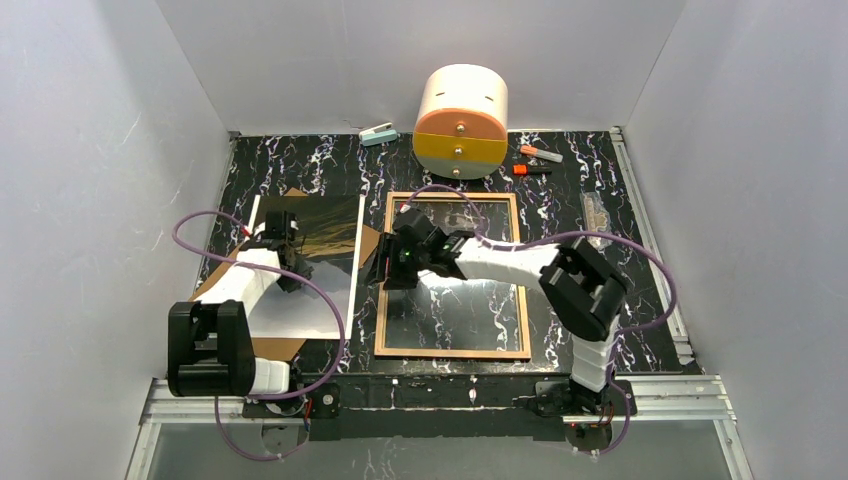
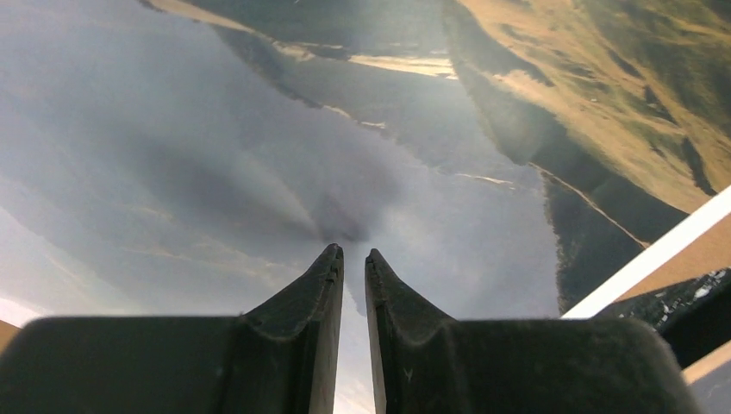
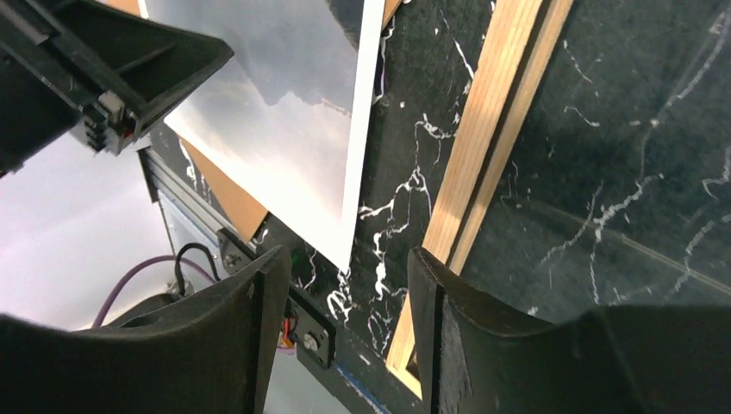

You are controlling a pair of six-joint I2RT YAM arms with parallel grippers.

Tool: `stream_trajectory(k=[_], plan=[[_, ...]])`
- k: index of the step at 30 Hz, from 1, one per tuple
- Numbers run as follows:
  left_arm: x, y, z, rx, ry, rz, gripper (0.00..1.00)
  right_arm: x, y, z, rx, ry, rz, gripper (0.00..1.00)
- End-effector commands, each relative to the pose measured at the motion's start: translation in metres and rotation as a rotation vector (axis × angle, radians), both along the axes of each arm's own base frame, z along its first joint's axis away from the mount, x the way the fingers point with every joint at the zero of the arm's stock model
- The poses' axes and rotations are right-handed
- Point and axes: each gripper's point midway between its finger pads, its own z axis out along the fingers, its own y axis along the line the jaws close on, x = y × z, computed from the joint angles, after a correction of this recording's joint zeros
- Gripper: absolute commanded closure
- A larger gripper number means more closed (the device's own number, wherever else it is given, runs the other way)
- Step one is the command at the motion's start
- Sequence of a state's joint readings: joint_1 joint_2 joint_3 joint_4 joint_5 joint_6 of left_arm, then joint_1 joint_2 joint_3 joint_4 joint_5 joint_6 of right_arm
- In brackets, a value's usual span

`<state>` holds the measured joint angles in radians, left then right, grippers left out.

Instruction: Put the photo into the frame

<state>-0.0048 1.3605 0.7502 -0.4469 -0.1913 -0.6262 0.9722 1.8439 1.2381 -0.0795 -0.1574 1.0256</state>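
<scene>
Above the photo (image 1: 325, 240), left claw (image 2: 353, 255) points down, closed; right claw (image 3: 346, 254) gapes beside frame (image 3: 484, 129).

left tool (image 2: 353, 254) nearly closed, right tool (image 3: 346, 252) partly open

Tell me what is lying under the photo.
A brown backing board lies under the photo; only its corners poke out past the photo's edges. Its middle is covered, so whatever else sits beneath cannot be seen.

No legible text, labels, brand marks, nos. or signs in top, L wrist or R wrist views. Nil to record.
</scene>
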Motion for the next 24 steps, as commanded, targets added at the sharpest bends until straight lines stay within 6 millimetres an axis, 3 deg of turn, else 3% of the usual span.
stream_trajectory(k=[1, 6, 12, 19, 24], plan=[[-0.011, 0.011, -0.006, 0.036, -0.001, 0.099, 0.86, 0.013, 0.023, 0.003, 0.004, -0.004, -0.013, 0.39], [-0.015, 0.009, -0.015, 0.023, 0.019, 0.121, 0.86, 0.01, 0.033, -0.029, -0.096, 0.021, -0.015, 0.39], [-0.017, 0.017, -0.013, 0.06, -0.02, 0.166, 0.86, 0.012, 0.028, -0.056, -0.206, 0.045, -0.06, 0.36], [-0.028, 0.01, -0.032, 0.024, 0.021, 0.166, 0.86, 0.001, 0.034, -0.077, -0.216, 0.117, -0.024, 0.3], [-0.038, 0.01, -0.044, 0.029, 0.073, 0.153, 0.86, -0.004, 0.043, -0.08, -0.189, 0.146, 0.014, 0.28]])
